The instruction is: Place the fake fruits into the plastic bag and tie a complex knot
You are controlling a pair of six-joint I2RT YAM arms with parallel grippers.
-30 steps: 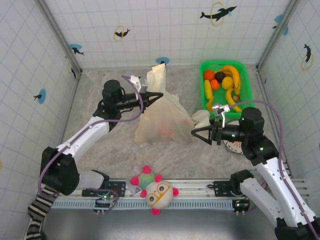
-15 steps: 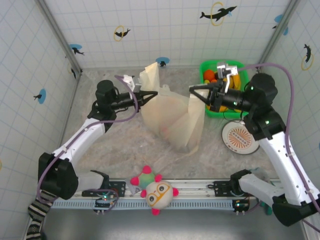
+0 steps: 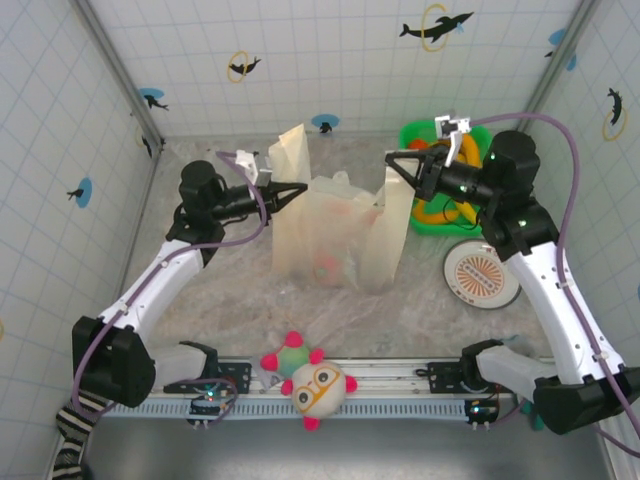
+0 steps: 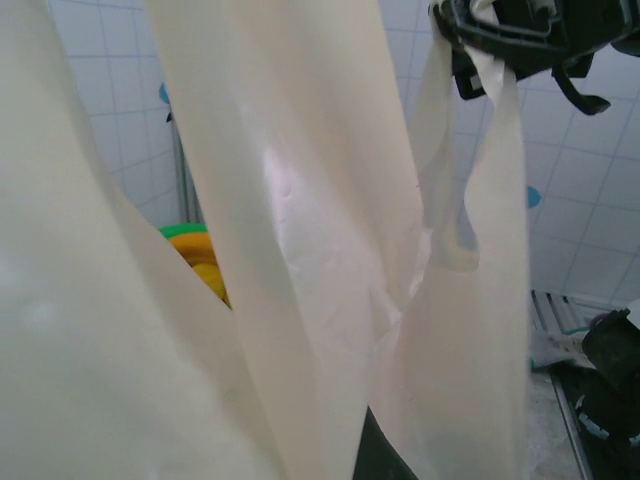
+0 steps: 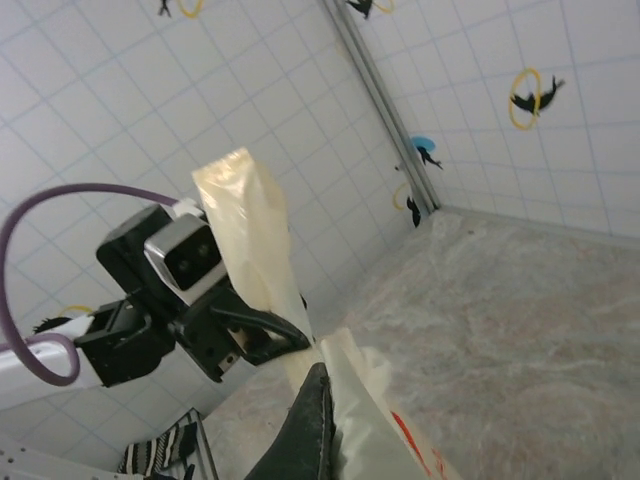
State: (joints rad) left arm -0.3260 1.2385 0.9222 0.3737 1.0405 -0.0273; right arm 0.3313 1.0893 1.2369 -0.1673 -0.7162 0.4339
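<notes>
Here, the plastic bag hangs stretched over the middle of the bench, held up between two robot arms; whether its bottom rests on the surface cannot be told. A reddish shape among the fake fruits shows through the cream film low in the bag. The left claw is closed on one handle strip, whose free end stands upright above the fingers. From the right wrist camera, that same claw is seen pinching the strip against the tiled wall. The right claw is clamped on the other handle strip, which drops in a long loop down the bag's right side. The left wrist camera looks through folds of bag film up at the right claw gripping its strip. Behind the right arm, at the far right of the bench, a green basket holds more yellow and orange fruits. A round disc with an orange pattern lies just in front of the basket. A spiky plush toy with glasses sits on the rail at the near edge.
</notes>
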